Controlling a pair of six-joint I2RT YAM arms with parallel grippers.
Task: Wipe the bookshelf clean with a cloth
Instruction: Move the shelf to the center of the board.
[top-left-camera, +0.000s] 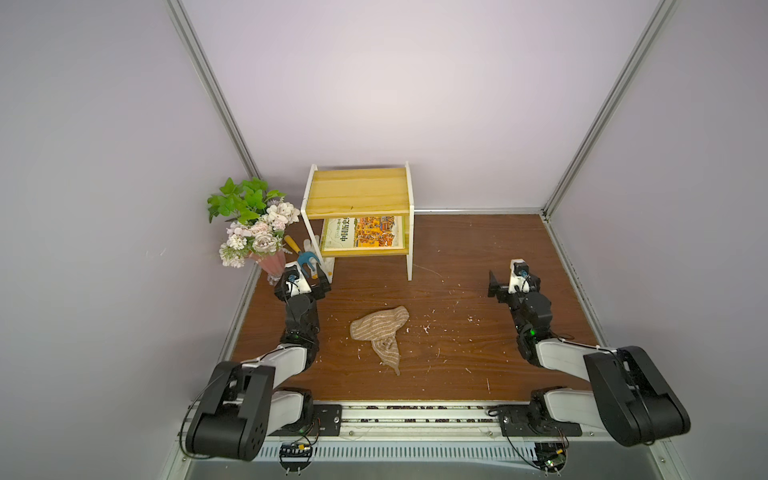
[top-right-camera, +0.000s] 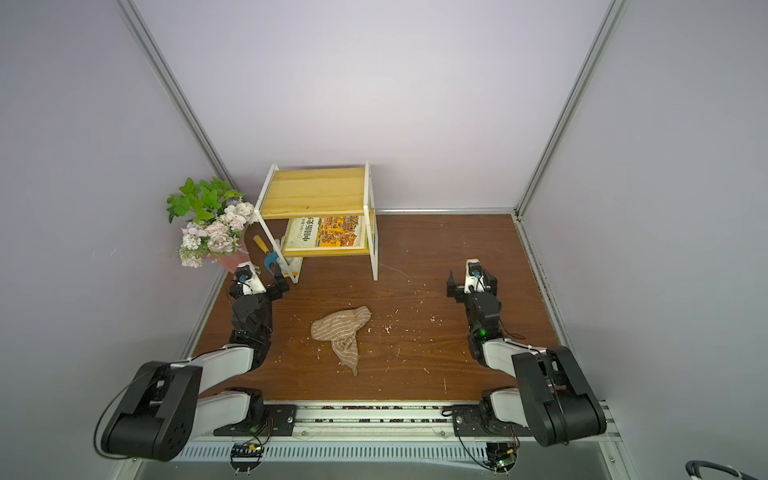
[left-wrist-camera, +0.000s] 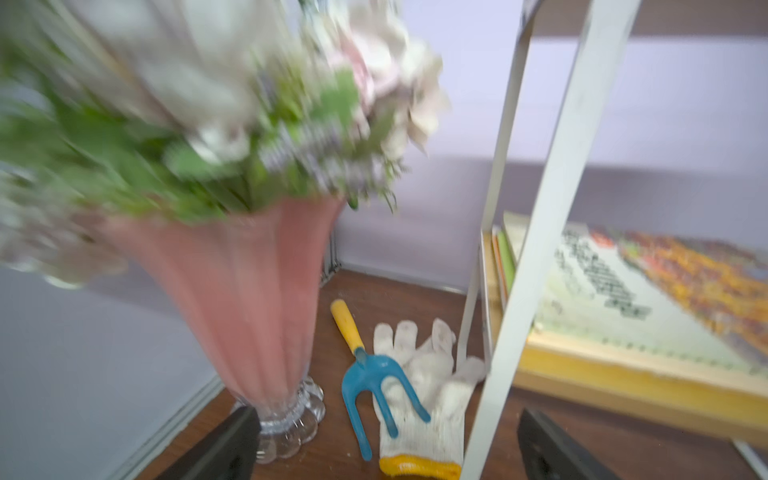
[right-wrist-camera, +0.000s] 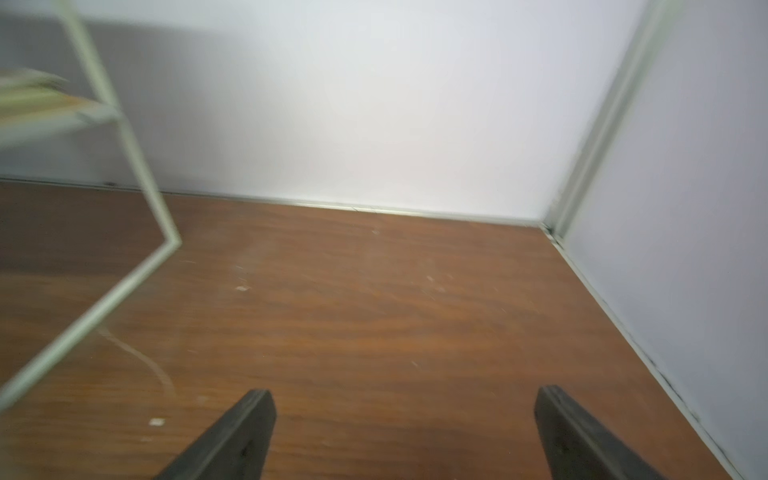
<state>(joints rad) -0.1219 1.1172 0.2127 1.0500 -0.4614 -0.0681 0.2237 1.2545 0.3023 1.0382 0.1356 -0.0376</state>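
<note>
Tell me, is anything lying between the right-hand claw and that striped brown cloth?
Nothing visible does. Only bare wooden tabletop with a few small white scraps separates the open right gripper from the cloth, which lies crumpled mid-table.

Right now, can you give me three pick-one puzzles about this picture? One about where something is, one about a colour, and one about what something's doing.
1. Where is the cloth, compared with the bookshelf?
A. on its top board
B. on the table in front of it, not touching
C. underneath it

2. What colour are the garden fork's prongs?
A. red
B. black
C. blue

3. How are the left arm's fingers?
A. open, holding nothing
B. shut on the cloth
C. shut tight, empty

Answers:
1 B, both top views show it lying crumpled on the brown wood.
2 C, the left wrist view shows blue prongs on a yellow handle.
3 A, the left wrist view shows the fingers wide apart, gripping nothing.
</note>
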